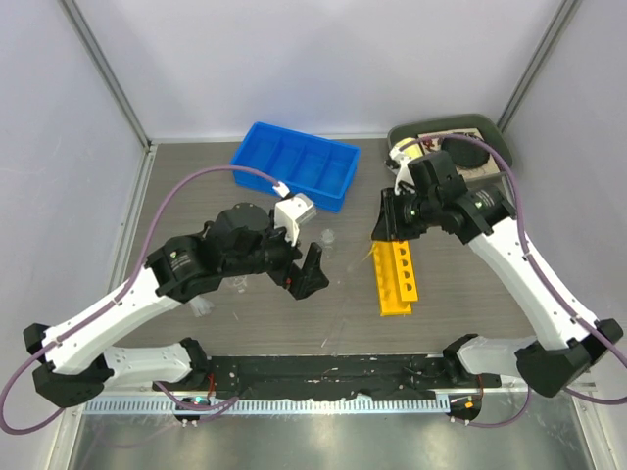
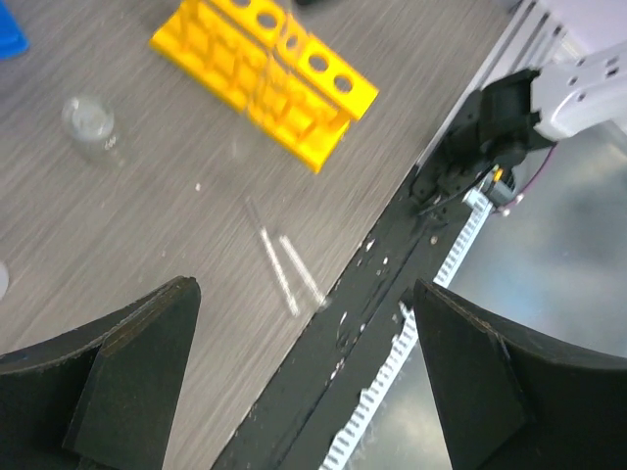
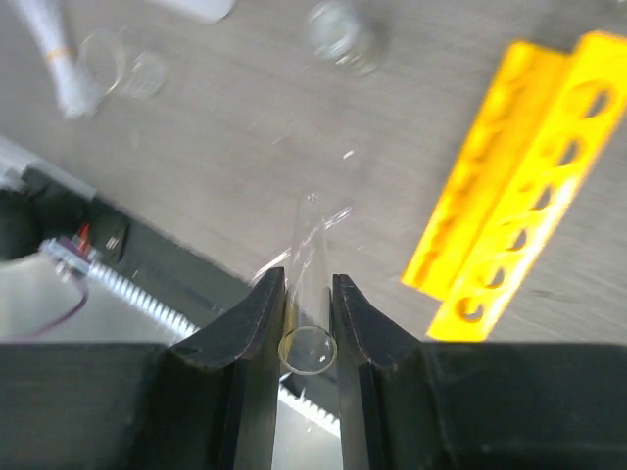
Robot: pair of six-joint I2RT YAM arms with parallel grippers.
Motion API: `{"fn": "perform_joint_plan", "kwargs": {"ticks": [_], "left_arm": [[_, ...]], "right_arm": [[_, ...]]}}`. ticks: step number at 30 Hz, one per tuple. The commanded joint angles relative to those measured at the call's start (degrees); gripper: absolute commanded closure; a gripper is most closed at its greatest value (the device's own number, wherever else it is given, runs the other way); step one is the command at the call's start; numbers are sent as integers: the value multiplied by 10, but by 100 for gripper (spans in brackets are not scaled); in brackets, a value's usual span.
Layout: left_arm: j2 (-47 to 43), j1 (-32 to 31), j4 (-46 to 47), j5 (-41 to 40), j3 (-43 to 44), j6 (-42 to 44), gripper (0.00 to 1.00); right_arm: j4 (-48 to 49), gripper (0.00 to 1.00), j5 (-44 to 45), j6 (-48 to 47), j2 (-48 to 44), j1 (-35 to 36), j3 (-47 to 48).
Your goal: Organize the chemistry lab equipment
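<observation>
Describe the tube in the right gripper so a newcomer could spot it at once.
Find the yellow rack lying right of centre on the table. The right gripper is by its far end, with the tube pinched between its fingers. Unlike the squat beaker on the table nearby, it is long, narrow and the only clear piece in a grip.

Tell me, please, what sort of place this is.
Probably a robot test cell staged as a chemistry bench: pale panel walls, a yellow test-tube rack, and a clear tube held in the right arm's fingers.
</observation>
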Motion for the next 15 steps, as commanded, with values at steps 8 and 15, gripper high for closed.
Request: {"fn": "perform_joint_plan", "kwargs": {"ticks": [8, 15], "left_arm": [[-85, 2, -52, -56, -71, -34, 5], [-122, 2, -62, -76, -110, -43, 0]], "right_arm": [[2, 95, 232, -28, 114, -105, 128], [13, 96, 239, -29, 174, -124, 158]]}}
